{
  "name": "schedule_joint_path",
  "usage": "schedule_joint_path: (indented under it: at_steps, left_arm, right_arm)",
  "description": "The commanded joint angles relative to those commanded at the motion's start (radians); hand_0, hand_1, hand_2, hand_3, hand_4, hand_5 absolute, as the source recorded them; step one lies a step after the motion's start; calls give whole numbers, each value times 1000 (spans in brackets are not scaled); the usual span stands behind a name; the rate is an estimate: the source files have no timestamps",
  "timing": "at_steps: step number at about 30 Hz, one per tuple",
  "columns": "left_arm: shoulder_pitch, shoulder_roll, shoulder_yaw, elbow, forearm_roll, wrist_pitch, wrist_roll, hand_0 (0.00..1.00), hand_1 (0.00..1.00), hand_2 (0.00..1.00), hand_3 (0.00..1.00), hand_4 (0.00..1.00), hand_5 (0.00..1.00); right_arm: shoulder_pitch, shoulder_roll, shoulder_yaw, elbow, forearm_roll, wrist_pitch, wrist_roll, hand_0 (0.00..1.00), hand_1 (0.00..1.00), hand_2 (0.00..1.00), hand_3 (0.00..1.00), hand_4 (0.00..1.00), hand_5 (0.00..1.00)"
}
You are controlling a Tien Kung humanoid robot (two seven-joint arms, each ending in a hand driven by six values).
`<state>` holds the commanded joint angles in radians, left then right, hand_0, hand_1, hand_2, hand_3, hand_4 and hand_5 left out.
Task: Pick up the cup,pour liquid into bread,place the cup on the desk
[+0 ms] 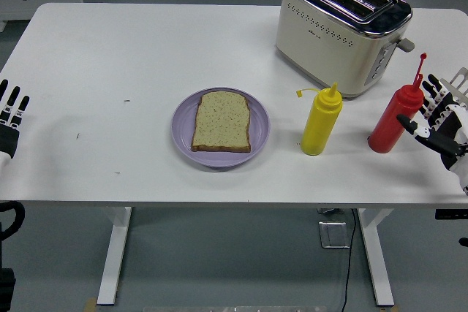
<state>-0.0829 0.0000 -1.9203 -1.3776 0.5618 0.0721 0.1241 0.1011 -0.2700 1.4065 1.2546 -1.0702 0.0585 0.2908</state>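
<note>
We're seeing no cup here; the nearest thing to it is the red squeeze bottle [395,123], standing upright near the bench's [110,56] right edge, w/ our right hand [439,126] just beside it. Biggest risk, we're judging: the bottle is tall and narrow, so a thumb nudge before the fingers [431,96] are wrapping round could be tipping it, maybe into the yellow bottle [322,120] nearby. Also, the bread [221,121] on the purple plate [183,133] is sitting well apart to the left, so a long carry could be dribbling sauce across the bench.

Right hand is hovering w/ fingers apart, thumb pointing at the bottle, not yet gripping. Left hand [12,118] is hovering at the bench's left edge, fingers straight and apart, holding nothing.
</note>
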Motion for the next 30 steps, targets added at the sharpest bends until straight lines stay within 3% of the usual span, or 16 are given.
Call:
schedule_joint_path:
  at_steps: [6,12,14,19,20,25,26,30]
  left_arm:
    - [0,0,-1,0,0,0,0,778,729,724,662,522,932]
    - [1,0,-4,1,0,-1,-1,777,729,724,662,521,931]
    - [0,0,-4,1,0,-1,-1,777,729,724,662,522,930]
    - [0,0,-6,1,1,-1,-1,777,729,724,662,522,930]
    - [0,0,-6,1,1,-1,-1,777,729,724,662,522,930]
    - [0,0,-6,2,0,0,-1,777,729,724,662,522,930]
    - [1,0,-7,2,0,0,-1,777,729,724,661,522,930]
    - [1,0,-7,2,1,0,-1,777,729,724,661,522,930]
  right_arm:
    - [28,11,-29,-24,21,-5,0,998,949,998,998,924,200]
    - [67,28,-96,-60,98,-88,18,986,936,997,998,925,204]
    - [75,35,-112,-67,116,-106,20,945,907,950,998,926,209]
    - [97,46,-147,-86,147,-151,13,945,907,950,998,926,209]
    - [101,47,-154,-90,152,-156,11,889,797,782,970,926,214]
    - [118,50,-186,-102,171,-186,-1,889,797,782,970,926,214]
    - [121,52,-191,-104,176,-193,-3,658,533,476,736,924,229]
    - [132,59,-212,-110,213,-246,0,658,533,476,736,924,229]
